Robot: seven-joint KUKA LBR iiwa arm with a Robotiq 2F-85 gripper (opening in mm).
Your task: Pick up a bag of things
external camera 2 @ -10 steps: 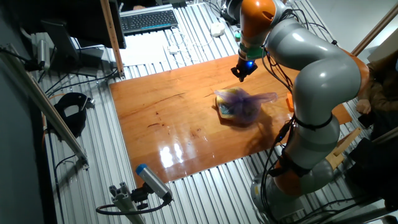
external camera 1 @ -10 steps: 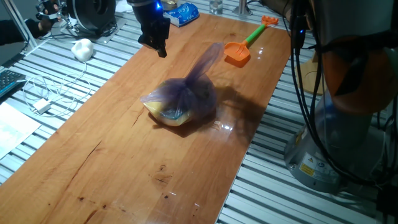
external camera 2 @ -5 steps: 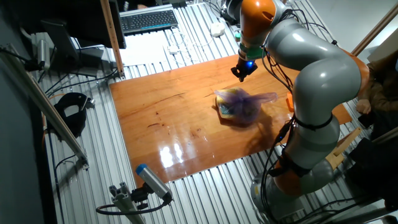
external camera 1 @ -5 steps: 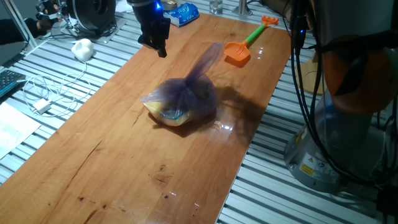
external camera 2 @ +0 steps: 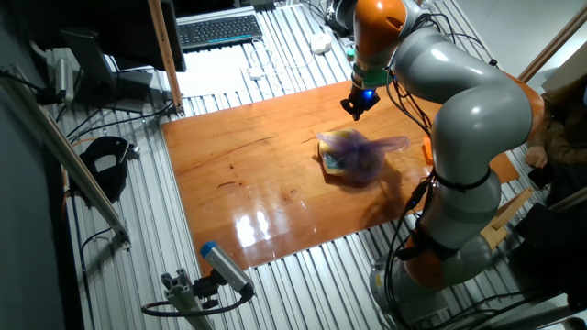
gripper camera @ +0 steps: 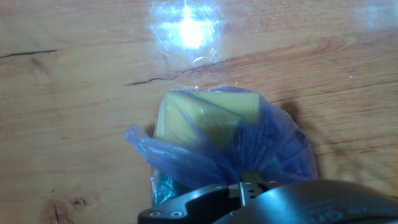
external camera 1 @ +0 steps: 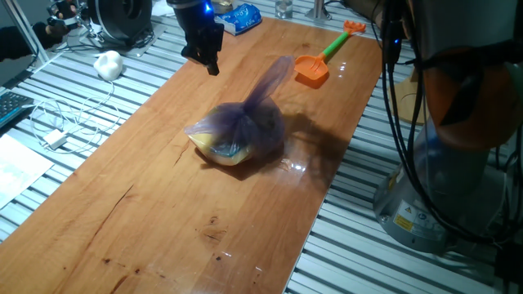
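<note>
The bag of things (external camera 1: pixel 238 131) is a translucent purple plastic bag lying lumpy on the wooden table (external camera 1: pixel 155 204), with its loose tail pointing up and to the right. Yellow and teal items show through it. It also shows in the other fixed view (external camera 2: pixel 352 154) and in the hand view (gripper camera: pixel 211 127). My gripper (external camera 1: pixel 212 67) hangs above the table behind and to the left of the bag, clear of it. Its fingers look closed into one dark tip and hold nothing. In the other fixed view the gripper (external camera 2: pixel 356 111) is just beyond the bag. The hand's dark body (gripper camera: pixel 267 202) fills the hand view's bottom edge.
An orange-and-green toy shovel (external camera 1: pixel 317 65) lies at the table's far right. A small blue packet (external camera 1: pixel 238 18) lies at the far end. A white lump (external camera 1: pixel 108 63) and cables (external camera 1: pixel 61 122) lie on the slatted surface at left. The arm's base (external camera 1: pixel 441 188) stands past the right edge.
</note>
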